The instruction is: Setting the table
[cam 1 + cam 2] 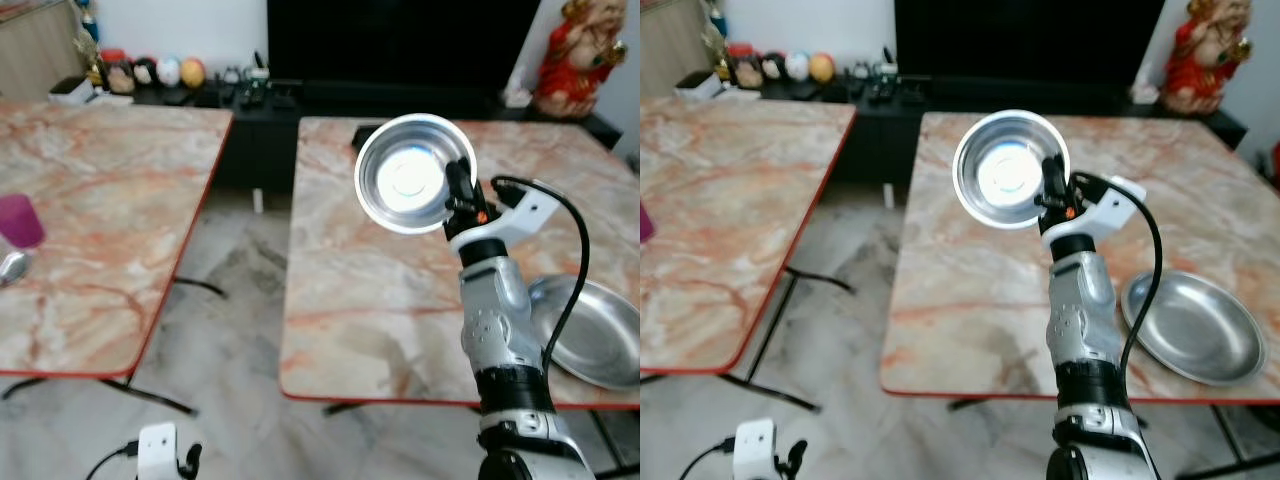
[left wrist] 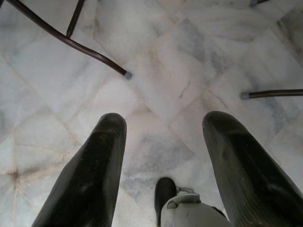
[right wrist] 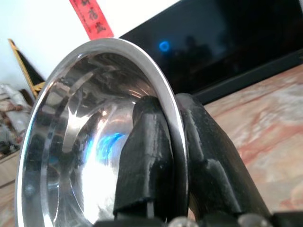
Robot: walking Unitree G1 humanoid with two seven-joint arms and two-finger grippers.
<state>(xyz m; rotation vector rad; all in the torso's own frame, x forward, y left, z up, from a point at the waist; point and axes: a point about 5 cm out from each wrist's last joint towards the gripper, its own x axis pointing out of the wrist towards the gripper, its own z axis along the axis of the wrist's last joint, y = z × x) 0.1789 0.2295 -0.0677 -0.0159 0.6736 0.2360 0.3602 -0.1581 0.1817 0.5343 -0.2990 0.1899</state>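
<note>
Left eye view: steel plate (image 1: pixel 590 335) at right edge, cut off by frame, lying on marble surface (image 1: pixel 400 300). Right pincer (image 1: pixel 458 190) at centre pinches rim of steel bowl (image 1: pixel 412 175), held up, hollow facing camera. Purple cup (image 1: pixel 20 220) far left.
Left wrist view: left pincer (image 2: pixel 163 156) wide apart over floor (image 2: pixel 156 71).
Right wrist view: fingers (image 3: pixel 147 156) clamp bowl rim, one inside, one outside.

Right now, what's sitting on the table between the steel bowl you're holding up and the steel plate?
Nothing: in the left eye view, bare marble tabletop runs between the bowl, held by the right gripper, and the plate; the arm crosses it.
</note>
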